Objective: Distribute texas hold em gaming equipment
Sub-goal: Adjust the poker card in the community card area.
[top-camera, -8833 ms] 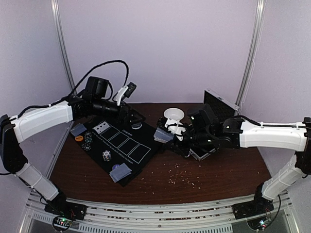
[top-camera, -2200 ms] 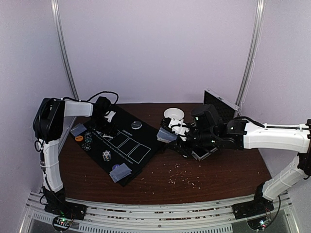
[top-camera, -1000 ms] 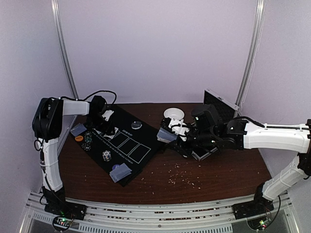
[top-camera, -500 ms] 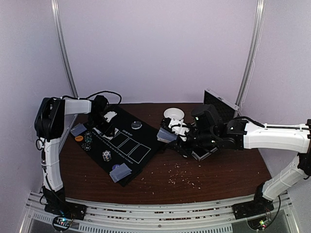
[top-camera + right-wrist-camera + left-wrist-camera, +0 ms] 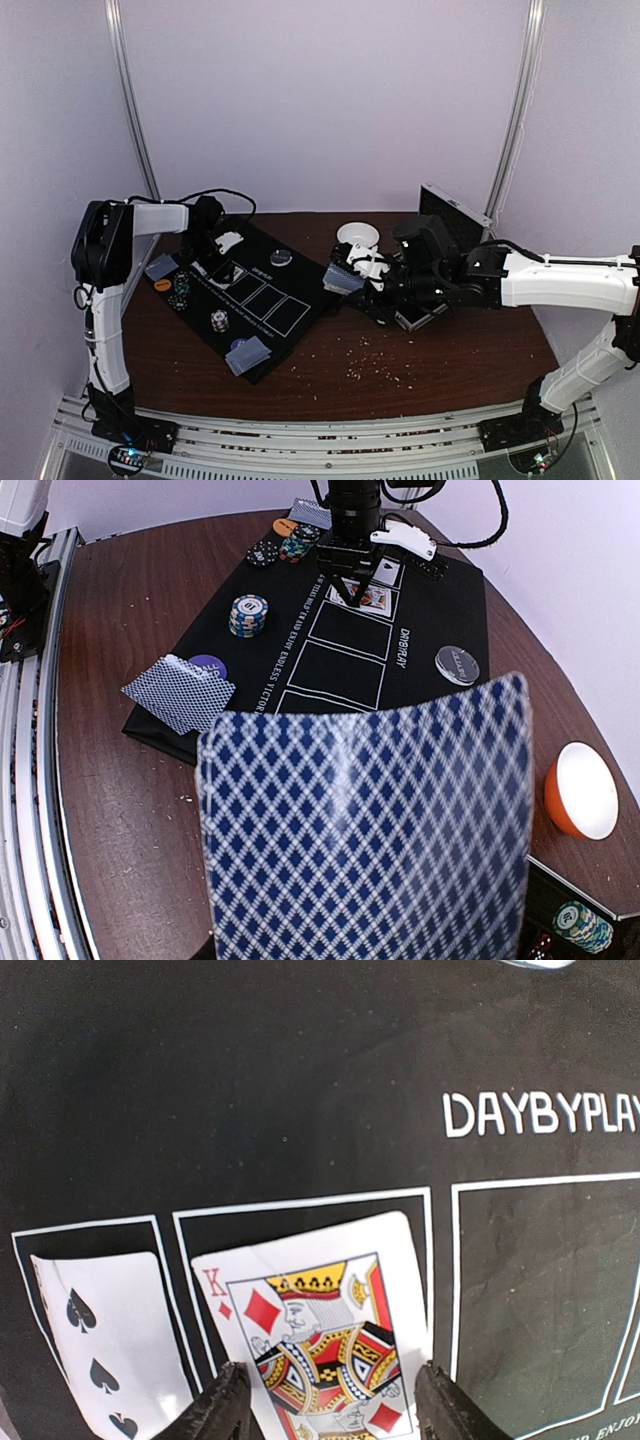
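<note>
My left gripper (image 5: 335, 1410) is open, its fingers either side of a face-up king of diamonds (image 5: 320, 1345) lying in the second box of the black mat (image 5: 300, 1090). A face-up spade card (image 5: 105, 1350) lies in the first box. In the top view the left gripper (image 5: 222, 258) is low over the mat's far left. My right gripper (image 5: 350, 275) is shut on a deck of blue-backed cards (image 5: 370, 830) above the table's middle. Chip stacks (image 5: 180, 292) (image 5: 218, 320), face-down cards (image 5: 160, 266) (image 5: 248, 352), an orange disc (image 5: 162, 285) and a grey disc (image 5: 282, 257) sit around the mat.
An orange bowl with a white inside (image 5: 358, 234) stands behind the right gripper. The silver case (image 5: 455, 212) stands open at the back right, with chips (image 5: 578, 925) in it. Crumbs dot the wooden table (image 5: 400, 360). A purple disc (image 5: 208, 665) lies by the near cards.
The left arm has swung down onto the mat, and a king of diamonds now lies in the second box beside the first card. The right arm and deck have not moved.
</note>
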Motion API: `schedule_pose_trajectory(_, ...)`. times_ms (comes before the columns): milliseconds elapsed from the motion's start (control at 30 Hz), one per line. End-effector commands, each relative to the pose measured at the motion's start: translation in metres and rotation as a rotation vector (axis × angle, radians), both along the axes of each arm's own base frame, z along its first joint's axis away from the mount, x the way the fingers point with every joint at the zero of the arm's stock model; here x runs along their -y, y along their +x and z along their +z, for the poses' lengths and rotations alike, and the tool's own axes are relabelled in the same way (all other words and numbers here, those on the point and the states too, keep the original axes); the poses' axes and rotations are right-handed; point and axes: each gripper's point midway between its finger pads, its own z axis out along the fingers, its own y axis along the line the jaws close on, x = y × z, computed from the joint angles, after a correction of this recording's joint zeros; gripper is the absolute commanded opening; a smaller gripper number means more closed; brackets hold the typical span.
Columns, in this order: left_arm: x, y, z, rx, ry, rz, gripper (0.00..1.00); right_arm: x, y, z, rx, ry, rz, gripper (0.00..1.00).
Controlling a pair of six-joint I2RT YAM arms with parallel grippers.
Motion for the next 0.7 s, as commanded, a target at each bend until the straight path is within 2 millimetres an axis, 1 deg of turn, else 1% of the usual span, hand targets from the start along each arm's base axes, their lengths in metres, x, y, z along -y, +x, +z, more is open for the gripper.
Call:
schedule_pose_trajectory(0, -0.021, -0.013, -0.012, -0.053, 0.106, -0.011, 0.59, 0.002, 0.003, -0.002, 0.007, -0.011, -0.010, 0.39)
schedule_pose_trajectory(167, -0.025, -0.005, -0.003, -0.010, 0.130, 0.003, 0.59, 0.003, 0.003, -0.001, 0.007, -0.010, -0.012, 0.39)
schedule_pose_trajectory(333, -0.023, 0.002, 0.017, 0.046, 0.113, 0.012, 0.59, 0.004, 0.002, -0.002, 0.006, -0.011, -0.014, 0.39)
schedule_pose_trajectory(367, -0.022, 0.004, 0.024, 0.062, 0.108, 0.018, 0.59, 0.003, 0.002, -0.001, 0.005, -0.010, -0.014, 0.39)
schedule_pose_trajectory(467, -0.015, 0.004, 0.041, 0.091, 0.073, 0.015, 0.60, 0.003, 0.003, -0.003, 0.003, -0.010, -0.015, 0.39)
schedule_pose_trajectory(567, -0.002, 0.000, 0.057, 0.114, 0.031, -0.001, 0.60, 0.001, 0.002, -0.003, -0.001, -0.009, -0.009, 0.39)
schedule_pose_trajectory(667, 0.010, -0.011, 0.062, 0.098, -0.004, -0.017, 0.60, 0.000, 0.003, -0.003, -0.003, -0.006, -0.008, 0.39)
